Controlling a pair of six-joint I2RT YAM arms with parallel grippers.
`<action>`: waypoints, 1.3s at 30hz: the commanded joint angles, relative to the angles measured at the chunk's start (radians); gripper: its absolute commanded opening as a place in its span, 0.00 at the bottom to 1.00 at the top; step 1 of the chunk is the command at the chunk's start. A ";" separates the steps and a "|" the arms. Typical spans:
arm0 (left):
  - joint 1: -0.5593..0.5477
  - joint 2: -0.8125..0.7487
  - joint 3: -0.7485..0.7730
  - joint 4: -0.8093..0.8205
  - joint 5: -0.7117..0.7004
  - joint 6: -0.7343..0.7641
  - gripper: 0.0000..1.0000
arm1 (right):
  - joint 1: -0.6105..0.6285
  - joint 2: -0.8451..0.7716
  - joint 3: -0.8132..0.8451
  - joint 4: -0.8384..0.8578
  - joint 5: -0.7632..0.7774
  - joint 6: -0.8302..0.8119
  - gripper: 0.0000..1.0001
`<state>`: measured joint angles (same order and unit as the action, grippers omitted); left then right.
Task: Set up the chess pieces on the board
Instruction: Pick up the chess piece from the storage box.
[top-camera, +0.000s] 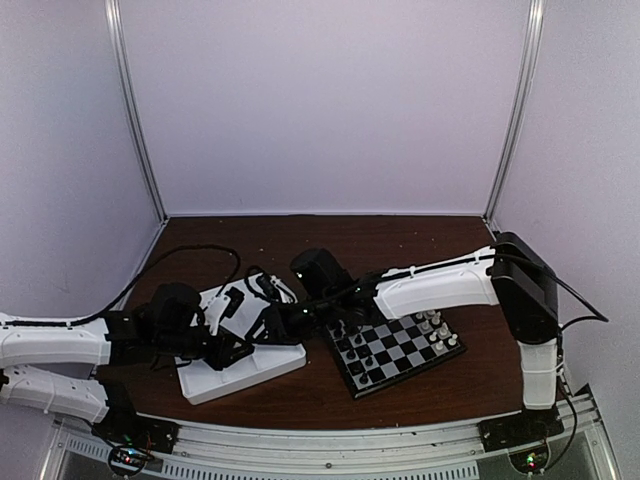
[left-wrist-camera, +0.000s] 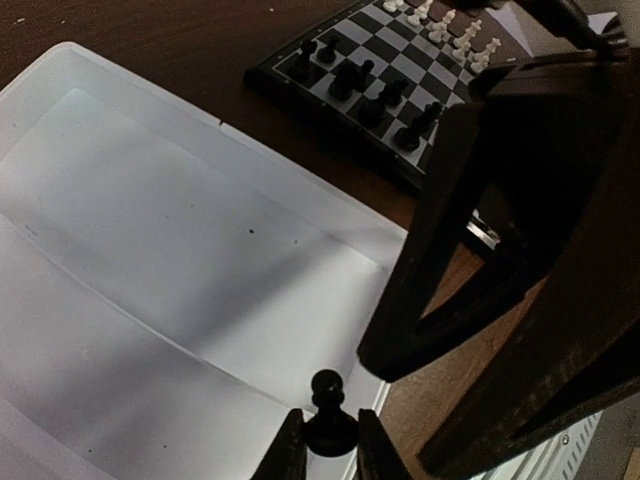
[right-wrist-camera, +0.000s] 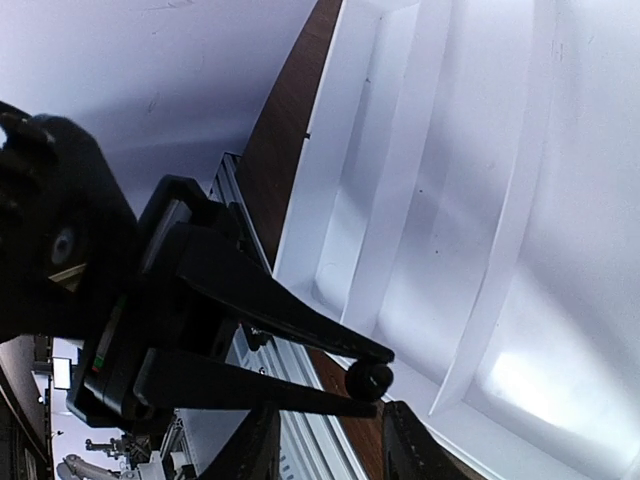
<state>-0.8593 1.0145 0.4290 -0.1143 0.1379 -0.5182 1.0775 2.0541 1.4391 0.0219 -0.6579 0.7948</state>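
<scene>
Pinching what, exactly, those left jaws?

A black pawn (left-wrist-camera: 328, 418). The left gripper (left-wrist-camera: 330, 455) is closed down to a narrow slit on it. Its fingertips flank the wide base, and the head and collar stand free above them.

And the other jaws?

The right gripper (right-wrist-camera: 330, 445) stands parted with nothing between its fingers. In its wrist view the pawn hangs just beyond the gap, at the tip of the left fingers. It reads to me as a handover.

How would that pawn handle?

Light, hard plastic, I judge, smooth and round, so it can twist or squirt out of a pinch. There is no fear of crushing it; dropping it is the worry. With the base taken, the free head or the neck under it is the place for the right fingers, squarely across the middle.

Where is it, going outward?

It is held over the white tray (left-wrist-camera: 150, 200), near the tray's corner by the table (left-wrist-camera: 180, 30). The board (top-camera: 398, 352) lies close beside the tray, just to its right.

What is on it?

Several black pieces (left-wrist-camera: 375, 95) stand on the side nearer the tray, and white pieces (left-wrist-camera: 450, 25) along the far side. Tiny as the pawn is, it would tip easily, so it wants setting down upright and releasing gently.
</scene>
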 joint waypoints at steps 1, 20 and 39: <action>-0.003 0.020 -0.003 0.105 0.086 0.039 0.16 | -0.005 0.031 0.000 0.132 -0.043 0.113 0.37; -0.003 0.007 -0.003 0.106 0.117 0.041 0.17 | -0.040 0.002 -0.037 0.072 0.028 0.076 0.35; -0.003 0.012 0.020 0.085 0.100 0.050 0.17 | -0.042 -0.008 -0.073 0.151 -0.061 0.109 0.27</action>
<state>-0.8585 1.0321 0.4294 -0.0544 0.2420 -0.4889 1.0409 2.0762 1.3945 0.1326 -0.6918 0.8948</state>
